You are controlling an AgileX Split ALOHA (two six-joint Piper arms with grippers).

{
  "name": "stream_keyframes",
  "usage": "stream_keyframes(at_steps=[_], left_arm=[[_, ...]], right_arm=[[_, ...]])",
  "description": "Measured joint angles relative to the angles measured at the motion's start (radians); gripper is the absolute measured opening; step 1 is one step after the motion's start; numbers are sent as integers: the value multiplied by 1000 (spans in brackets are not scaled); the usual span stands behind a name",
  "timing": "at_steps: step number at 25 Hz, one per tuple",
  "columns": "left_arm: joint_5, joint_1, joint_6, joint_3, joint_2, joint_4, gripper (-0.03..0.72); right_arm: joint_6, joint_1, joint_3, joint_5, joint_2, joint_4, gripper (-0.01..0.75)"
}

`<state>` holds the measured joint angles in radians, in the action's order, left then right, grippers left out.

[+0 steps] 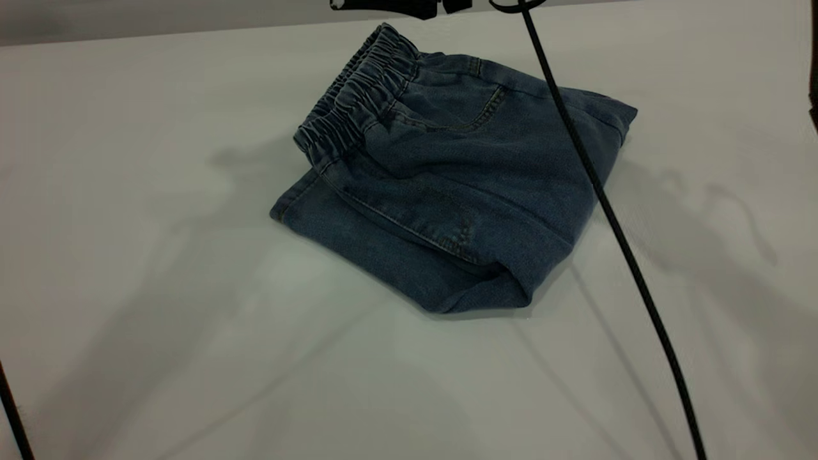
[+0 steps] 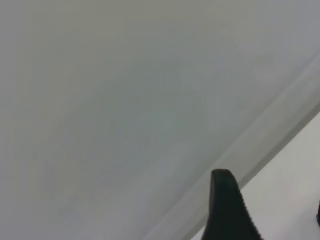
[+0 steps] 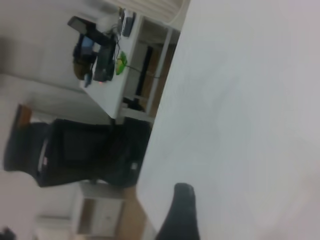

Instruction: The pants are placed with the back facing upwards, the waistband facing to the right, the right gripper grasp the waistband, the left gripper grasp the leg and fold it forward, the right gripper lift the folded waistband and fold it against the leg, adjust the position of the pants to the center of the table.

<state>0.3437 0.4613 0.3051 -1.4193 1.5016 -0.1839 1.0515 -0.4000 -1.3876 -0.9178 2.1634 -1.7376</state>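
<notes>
Judging both folds done: pants (image 1: 460,198) lie doubled, waistband (image 1: 354,96) on top, roughly mid-table (image 1: 128,287); left gripper (image 2: 226,210) and right gripper (image 3: 181,215) hold nothing, left part open, right open; centring may remain.

Folded blue denim pants (image 1: 466,191) lying on a white table (image 1: 128,223).

The pants form a compact, roughly square bundle of faded-wash denim, set a little toward the far side of the table and turned at an angle to its edges. The gathered, ruched elastic waistband (image 1: 354,96) lies on top at the bundle's far-left side, folded over the lower layers. A curved stitched pocket seam shows just beside it. A hemmed leg (image 1: 358,239) edge sticks out beneath, along the near-left side.
</notes>
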Motion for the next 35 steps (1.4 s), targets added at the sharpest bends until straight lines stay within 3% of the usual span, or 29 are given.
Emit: stream_keyframes(at_steps=[5,9,12,17,21,24,27,31,35], left_arm=[[0,0,0,0,0,-1,374],[0,0,0,0,0,-18,353],[7,0,0,0,-2,-34,347],[13,0,0,0,-24,-34,345],[15,0,0,0,-46,-34,345],[16,0,0,0,-50,-34,345],[25,0,0,0,-50,-31,345],[25,0,0,0,-50,-26,345],[25,0,0,0,-49,-26,345]], right_arm=[[-210,0,-4,81,-25,140,547],[-437,-11,-36,166,-48,390,542],[-656,-33,-72,189,-48,651,542],[-1087,-48,-98,118,-37,1023,540],[-1396,-49,-107,192,10,1186,540],[-1555,-55,-146,265,56,1225,540],[-1645,-66,-201,269,85,1194,540],[-1659,-69,-242,347,121,1044,540],[-1626,-69,-242,297,176,883,540]])
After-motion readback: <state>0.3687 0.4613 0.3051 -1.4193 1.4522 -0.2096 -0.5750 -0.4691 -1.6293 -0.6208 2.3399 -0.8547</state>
